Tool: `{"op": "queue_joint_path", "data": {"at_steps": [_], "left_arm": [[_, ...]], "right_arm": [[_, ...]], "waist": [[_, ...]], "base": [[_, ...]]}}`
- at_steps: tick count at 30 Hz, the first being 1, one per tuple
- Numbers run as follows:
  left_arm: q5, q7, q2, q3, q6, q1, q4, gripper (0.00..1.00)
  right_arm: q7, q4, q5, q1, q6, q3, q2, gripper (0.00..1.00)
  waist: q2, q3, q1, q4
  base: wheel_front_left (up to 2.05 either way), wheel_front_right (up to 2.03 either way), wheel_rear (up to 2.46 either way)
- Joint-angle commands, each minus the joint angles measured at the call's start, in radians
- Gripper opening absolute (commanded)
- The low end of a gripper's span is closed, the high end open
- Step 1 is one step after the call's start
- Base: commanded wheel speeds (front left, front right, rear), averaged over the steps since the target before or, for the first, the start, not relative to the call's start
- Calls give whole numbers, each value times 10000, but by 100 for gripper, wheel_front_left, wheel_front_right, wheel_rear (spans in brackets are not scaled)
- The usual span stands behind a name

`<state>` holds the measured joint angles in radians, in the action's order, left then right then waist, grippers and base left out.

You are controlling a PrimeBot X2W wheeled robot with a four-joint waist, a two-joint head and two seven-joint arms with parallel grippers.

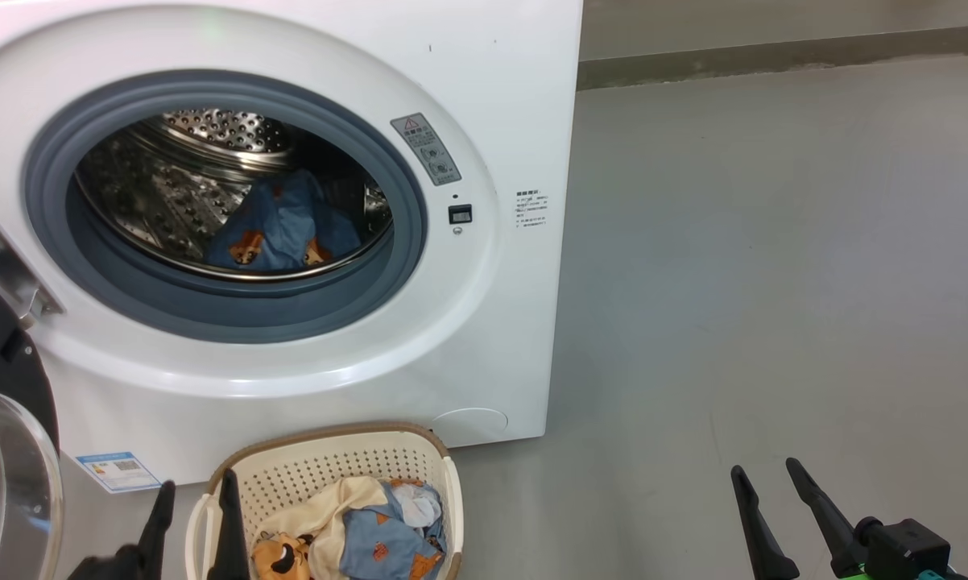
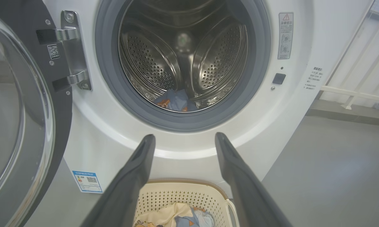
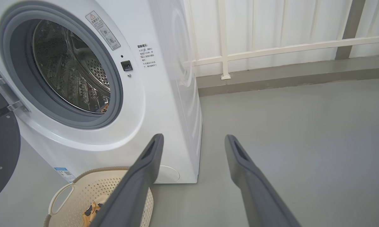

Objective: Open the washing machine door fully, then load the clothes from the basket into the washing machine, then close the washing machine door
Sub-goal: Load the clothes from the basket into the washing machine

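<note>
At lower centre, the cream perforated plastic basket (image 1: 323, 447) holds blue and cream clothes (image 1: 355, 532); one blue garment (image 1: 283, 225) lies inside the white front-loading washing machine (image 1: 484, 322). Its black-rimmed glass door (image 1: 9, 451) stands open at lower left. My left pincer (image 1: 196, 482) and right pincer (image 1: 764, 466) gape wide, empty; I judge more loading, then closing, is left.

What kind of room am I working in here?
Probably a laundry or utility area: a white front-loading washing machine on a grey floor, a basket of clothes before it, white railing behind.
</note>
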<state>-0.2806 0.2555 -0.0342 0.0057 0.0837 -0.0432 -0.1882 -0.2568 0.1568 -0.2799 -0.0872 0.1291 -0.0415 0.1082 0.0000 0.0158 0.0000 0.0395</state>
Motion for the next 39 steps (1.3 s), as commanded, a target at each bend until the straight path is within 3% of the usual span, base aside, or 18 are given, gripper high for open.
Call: {"op": "queue_joint_path", "data": {"at_steps": [1, 16, 39], "left_arm": [[-95, 63, -161, 269, -27, 38, 431, 100], [-339, 63, -160, 561, -167, -856, 1421, 100], [-205, 63, -160, 496, -131, -1104, 1417, 100]], "right_arm": [[-49, -257, 151, -13, 16, -143, 163, 100], [-49, -337, 315, -223, 16, 75, 112, 100], [-49, -367, 416, -257, 16, 52, 157, 100]], "waist": [[0, 11, 0, -9], [0, 56, 0, -4], [0, -81, 0, 197]], "base": [[0, 0, 0], [0, 0, 0], [0, 0, 0]]}}
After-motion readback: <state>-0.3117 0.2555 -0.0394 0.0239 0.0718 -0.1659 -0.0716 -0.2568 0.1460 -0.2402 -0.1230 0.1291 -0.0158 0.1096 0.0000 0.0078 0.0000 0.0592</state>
